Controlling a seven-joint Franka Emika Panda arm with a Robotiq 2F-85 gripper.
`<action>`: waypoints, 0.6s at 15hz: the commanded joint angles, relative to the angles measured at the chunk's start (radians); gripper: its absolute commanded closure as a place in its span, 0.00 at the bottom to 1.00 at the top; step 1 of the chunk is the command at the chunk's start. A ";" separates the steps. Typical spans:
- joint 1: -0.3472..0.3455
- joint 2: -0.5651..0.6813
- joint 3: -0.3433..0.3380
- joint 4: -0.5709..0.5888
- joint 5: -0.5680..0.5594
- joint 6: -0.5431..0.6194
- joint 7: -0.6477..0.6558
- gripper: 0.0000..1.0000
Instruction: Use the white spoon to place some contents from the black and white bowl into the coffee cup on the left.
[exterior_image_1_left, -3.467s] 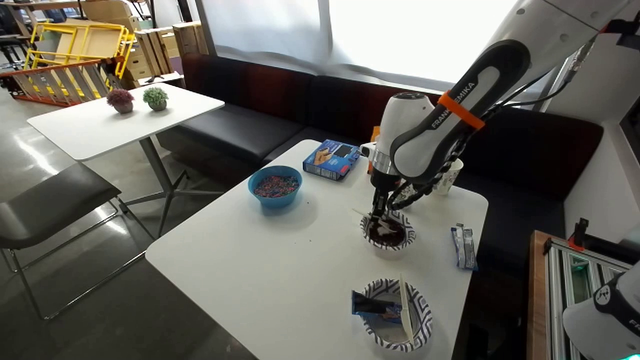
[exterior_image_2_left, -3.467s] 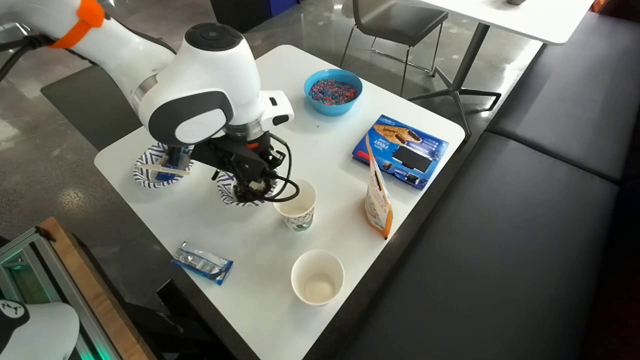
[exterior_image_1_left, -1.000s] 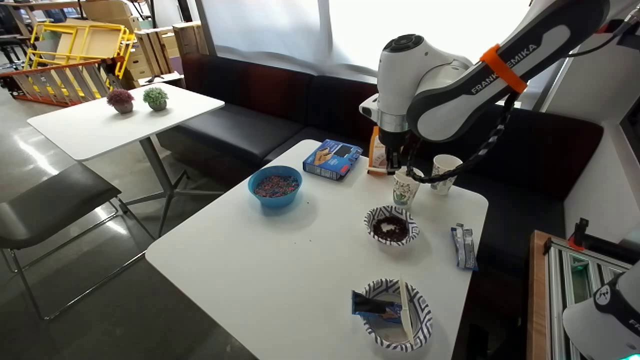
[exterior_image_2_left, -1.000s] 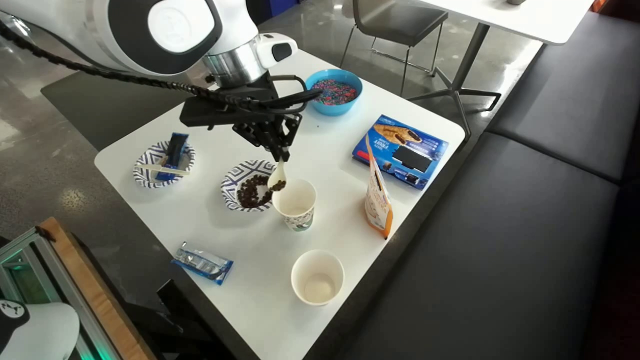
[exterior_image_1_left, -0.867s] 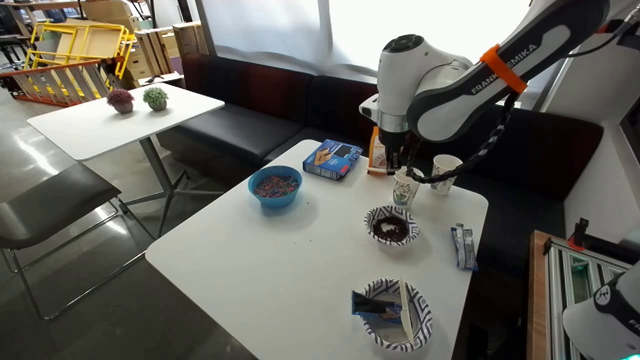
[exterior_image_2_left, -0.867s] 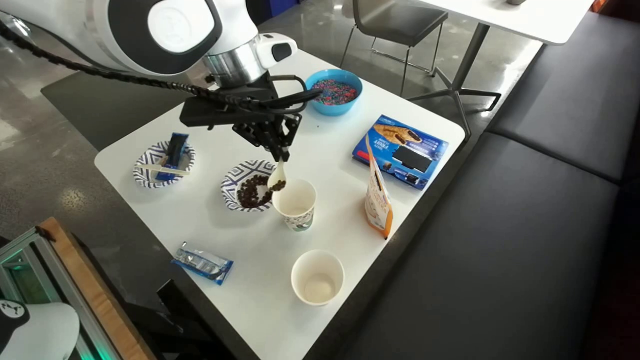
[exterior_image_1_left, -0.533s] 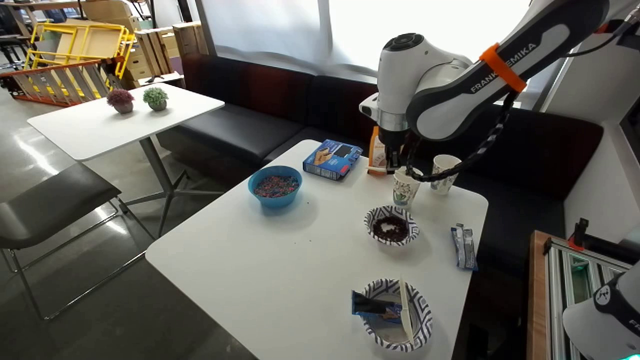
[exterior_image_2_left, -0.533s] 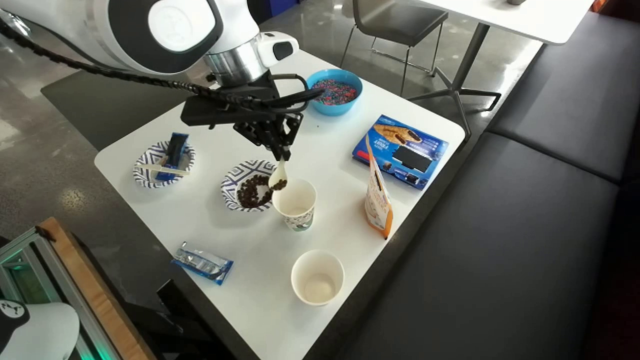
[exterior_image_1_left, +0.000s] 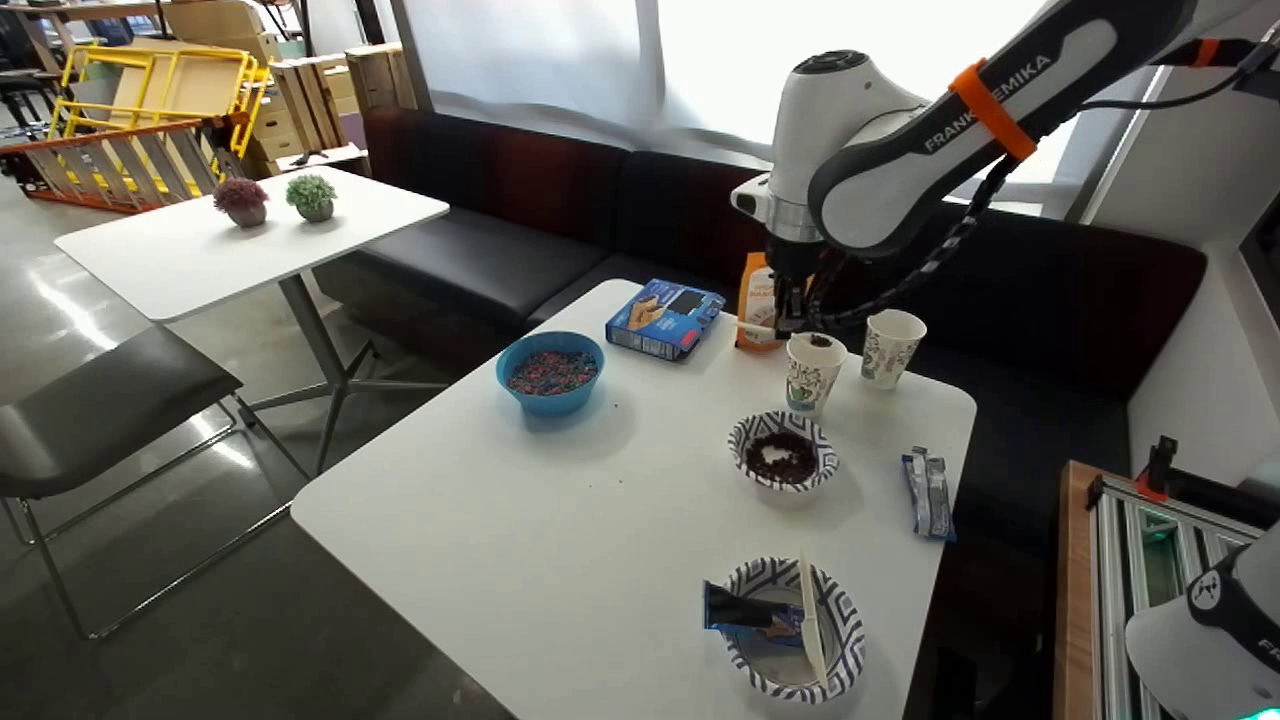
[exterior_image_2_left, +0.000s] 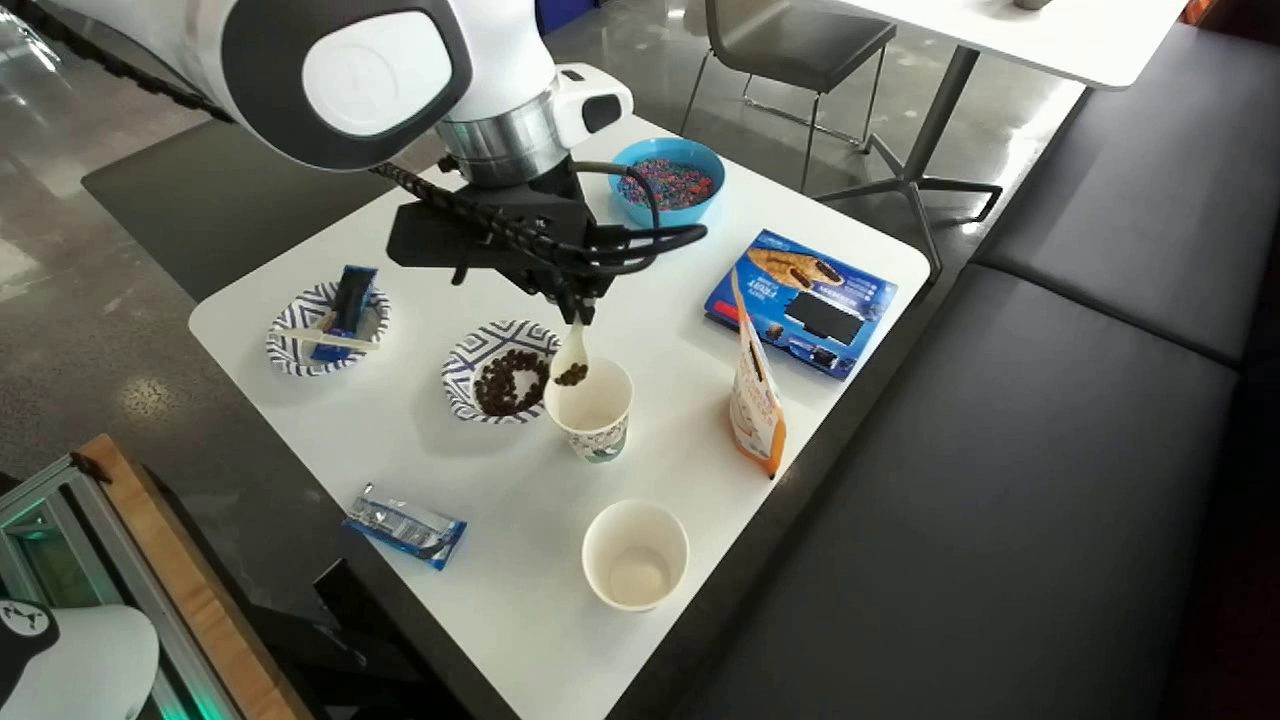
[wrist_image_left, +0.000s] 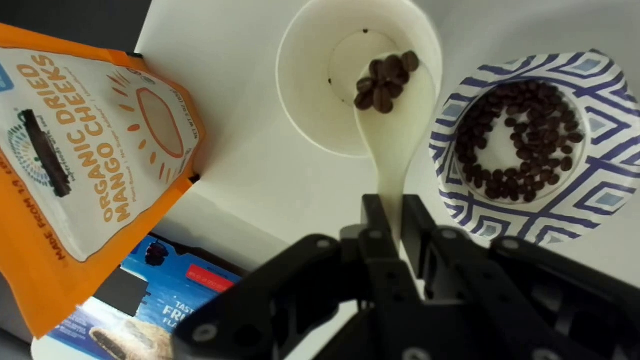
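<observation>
My gripper (wrist_image_left: 391, 201) is shut on the handle of the white spoon (wrist_image_left: 400, 122). The spoon carries several dark coffee beans (wrist_image_left: 382, 82) in its head, over the mouth of the near-bowl coffee cup (wrist_image_left: 312, 122). This cup also shows in both exterior views (exterior_image_1_left: 810, 385) (exterior_image_2_left: 598, 440); only its pale inside shows, with no beans in it. The black and white bowl (wrist_image_left: 612, 125) stands beside the cup and holds many dark beans; it also shows in the exterior views (exterior_image_1_left: 745, 440) (exterior_image_2_left: 468, 365). The gripper is above the table in both exterior views (exterior_image_1_left: 790, 325) (exterior_image_2_left: 578, 312).
A second white cup (exterior_image_2_left: 635, 555) stands nearby. An orange pouch (exterior_image_2_left: 757, 410) and a blue box (exterior_image_2_left: 800, 300) stand past the cup. A blue bowl (exterior_image_1_left: 550, 400), a striped dish (exterior_image_1_left: 848, 640) with a wrapper and another spoon, and silver-blue packets (exterior_image_1_left: 930, 495) lie around.
Earlier the spoon was down in the beans of the bowl. It has risen with beans on it and moved over the cup. In the last half second it shifted slightly further over the cup's mouth.
</observation>
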 joint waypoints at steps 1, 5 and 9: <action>-0.031 -0.012 -0.008 -0.026 0.135 0.049 -0.148 0.96; -0.055 -0.009 -0.003 -0.030 0.351 0.056 -0.336 0.96; -0.073 -0.007 -0.005 -0.014 0.585 0.007 -0.541 0.96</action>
